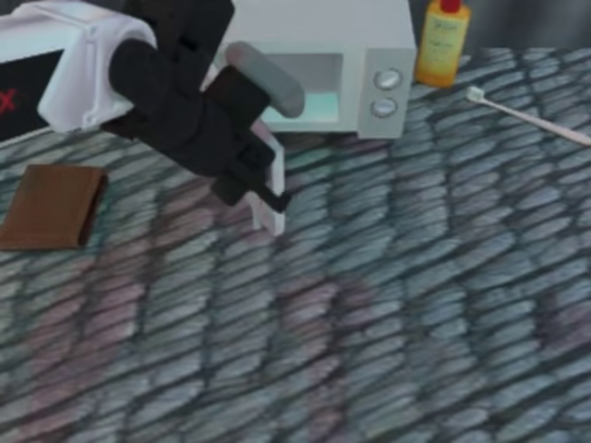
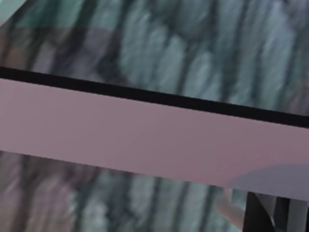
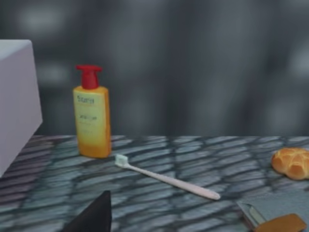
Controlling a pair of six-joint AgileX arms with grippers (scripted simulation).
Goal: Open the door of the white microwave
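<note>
The white microwave (image 1: 369, 37) stands at the back of the table, its two grey knobs (image 1: 386, 92) facing forward. Its pale teal inside (image 1: 319, 92) shows. The door (image 1: 275, 189) is swung out toward the front and seen edge-on. My left gripper (image 1: 271, 197) reaches down over it and is shut on the door's outer edge. In the left wrist view the door (image 2: 145, 130) crosses as a pale band with a black strip, and one dark finger (image 2: 263, 217) shows in the corner. My right gripper (image 3: 137, 227) is open, off to the right and outside the top view.
A yellow bottle with a red cap (image 1: 442, 41) stands right of the microwave. A toothbrush (image 1: 526, 115) lies at the far right. A brown flat book (image 1: 53, 205) lies at the left. A bread roll (image 3: 291, 163) and a brown-handled tool (image 3: 273, 221) lie near the right gripper.
</note>
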